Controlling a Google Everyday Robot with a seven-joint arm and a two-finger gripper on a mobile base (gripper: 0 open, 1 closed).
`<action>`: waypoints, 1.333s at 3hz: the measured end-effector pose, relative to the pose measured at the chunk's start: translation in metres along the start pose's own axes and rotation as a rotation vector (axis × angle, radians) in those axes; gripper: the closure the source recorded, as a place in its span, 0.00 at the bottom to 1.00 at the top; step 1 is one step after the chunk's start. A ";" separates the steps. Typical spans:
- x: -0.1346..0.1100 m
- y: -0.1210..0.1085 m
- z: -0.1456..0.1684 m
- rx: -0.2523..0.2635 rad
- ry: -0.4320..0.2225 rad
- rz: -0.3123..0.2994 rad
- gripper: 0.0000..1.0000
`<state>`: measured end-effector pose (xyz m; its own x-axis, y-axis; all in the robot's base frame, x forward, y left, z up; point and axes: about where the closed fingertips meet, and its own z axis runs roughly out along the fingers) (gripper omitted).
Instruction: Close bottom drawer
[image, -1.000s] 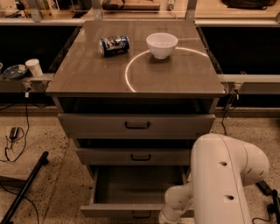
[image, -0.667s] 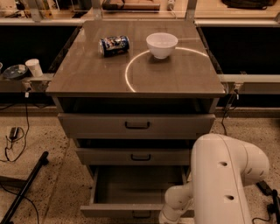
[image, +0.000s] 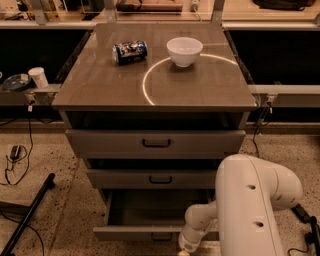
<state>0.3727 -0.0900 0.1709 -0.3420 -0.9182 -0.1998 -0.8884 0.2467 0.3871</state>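
the robot's white arm (image: 255, 207) fills the lower right corner, and its forearm (image: 200, 220) slants down and left toward the frame's bottom edge. the gripper at its end drops out of sight below that edge, just in front of the drawer, so i cannot tell whether it is spread or pressed together. that low reach looks chosen to get behind the drawer's front and push.

the bottom drawer (image: 130, 233) is the lowest of the cabinet's three and stands pulled well out toward the camera. its bare box interior is open to view, and its flat front is partly covered by the forearm. it is not yet closed. in my judgement the step in hand is pushing that front inward, and the move calls for a straight push, square to the cabinet so the drawer does not rack on its slides.

above it the middle drawer (image: 160, 179) sits a little proud, and the top drawer (image: 156, 143) also juts slightly. neither needs touching.

further back, the table (image: 100, 85) carries a blue can (image: 130, 51) lying on its side and an upright white bowl (image: 184, 51) just beside it, apart. both are clear of the push.
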 end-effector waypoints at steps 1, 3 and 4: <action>-0.006 -0.016 0.000 0.000 0.001 -0.009 0.00; -0.017 -0.045 -0.007 0.046 0.024 -0.013 0.00; -0.020 -0.053 -0.007 0.059 0.031 -0.005 0.00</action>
<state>0.4291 -0.0873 0.1606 -0.3289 -0.9284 -0.1729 -0.9068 0.2593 0.3324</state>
